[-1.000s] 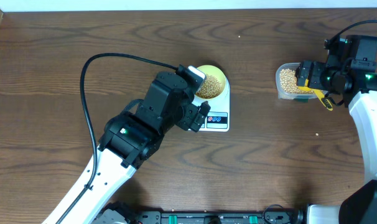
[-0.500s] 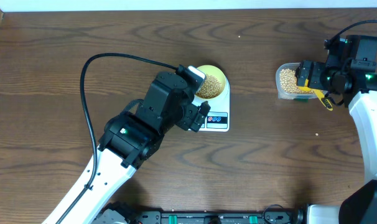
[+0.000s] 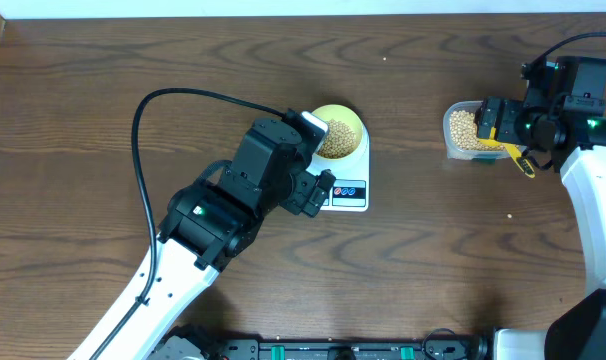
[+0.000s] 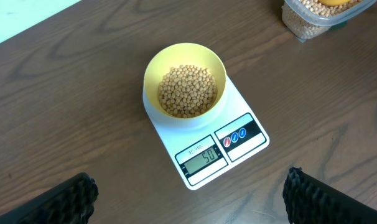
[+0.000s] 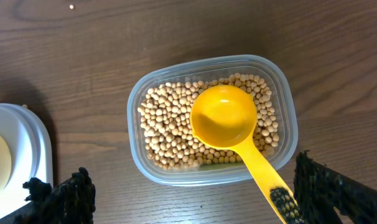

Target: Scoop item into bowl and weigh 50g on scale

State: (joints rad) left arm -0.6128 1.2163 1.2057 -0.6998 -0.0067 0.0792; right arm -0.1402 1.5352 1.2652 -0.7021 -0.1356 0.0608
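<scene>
**Scale display reads 50**

Hovers over the worktop (image 4: 64, 112) with the left hand (image 4: 188, 185) spread wide, gripping nothing. Finds the white scale (image 4: 244, 106) straight ahead of that hand, with the pale yellow bowl (image 4: 185, 53) on its round platform, holding tan beans (image 4: 187, 91). Reads "50" on the grey display (image 4: 204, 157); cannot make out the finer print above the digits. Shows three round buttons (image 4: 234, 139) beside it, one red, two blue. Keeps the right hand (image 5: 191, 174) parted too, above a clear tub (image 5: 134, 106) of beans with a yellow scoop (image 5: 224, 116) lying in it, handle pointing back toward that hand, unclamped.
</scene>
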